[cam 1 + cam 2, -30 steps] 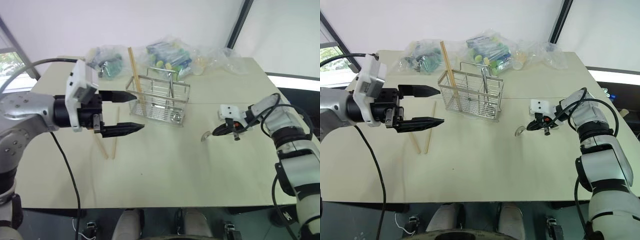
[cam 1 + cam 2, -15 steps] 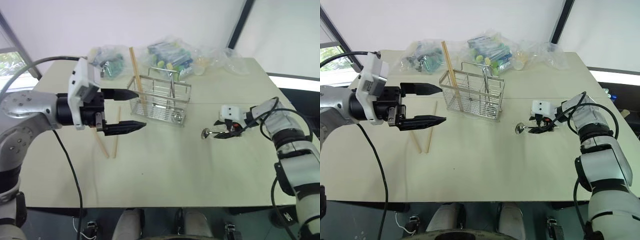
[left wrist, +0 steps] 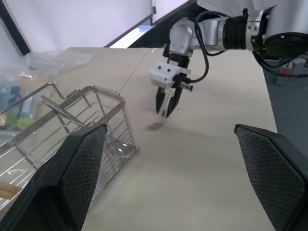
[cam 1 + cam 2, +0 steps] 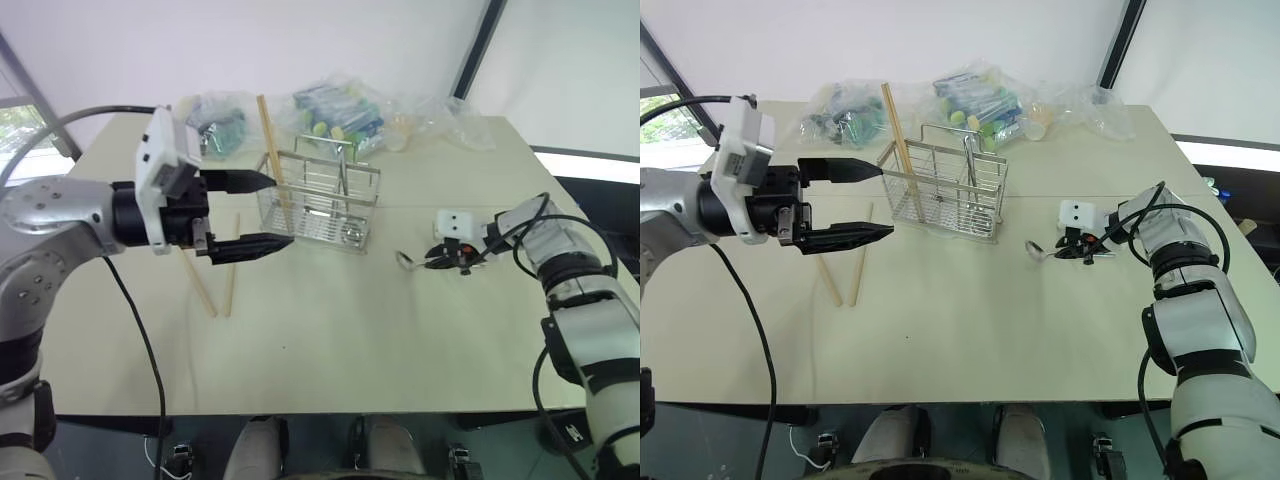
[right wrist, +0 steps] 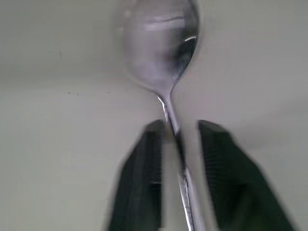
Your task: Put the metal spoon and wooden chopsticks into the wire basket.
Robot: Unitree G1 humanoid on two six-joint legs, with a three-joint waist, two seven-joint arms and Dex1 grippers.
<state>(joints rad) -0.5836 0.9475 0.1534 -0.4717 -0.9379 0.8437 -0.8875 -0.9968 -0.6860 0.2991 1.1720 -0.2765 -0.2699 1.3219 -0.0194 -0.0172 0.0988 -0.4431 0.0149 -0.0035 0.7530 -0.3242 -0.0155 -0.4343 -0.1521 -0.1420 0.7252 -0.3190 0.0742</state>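
The metal spoon (image 4: 404, 259) lies right of the wire basket (image 4: 318, 200), its bowl on the table. Its handle runs between the fingers of my right gripper (image 4: 433, 262), which is closing on it; the right wrist view shows the spoon's bowl (image 5: 161, 43) just past the fingertips. Two wooden chopsticks stand tilted in the basket's left end. Two more chopsticks (image 4: 229, 275) lie on the table left of the basket. My left gripper (image 4: 277, 211) hovers open above them, pointing at the basket's left side, holding nothing.
Clear plastic bags of colourful items (image 4: 335, 108) lie along the table's far edge behind the basket. A shiny metal utensil (image 3: 62, 109) stands inside the basket. The table's near half (image 4: 330, 350) is bare.
My right gripper opened astride the spoon's handle and is closing on it again, and the spoon's bowl has shifted slightly toward the basket. The left gripper has stayed open in place.
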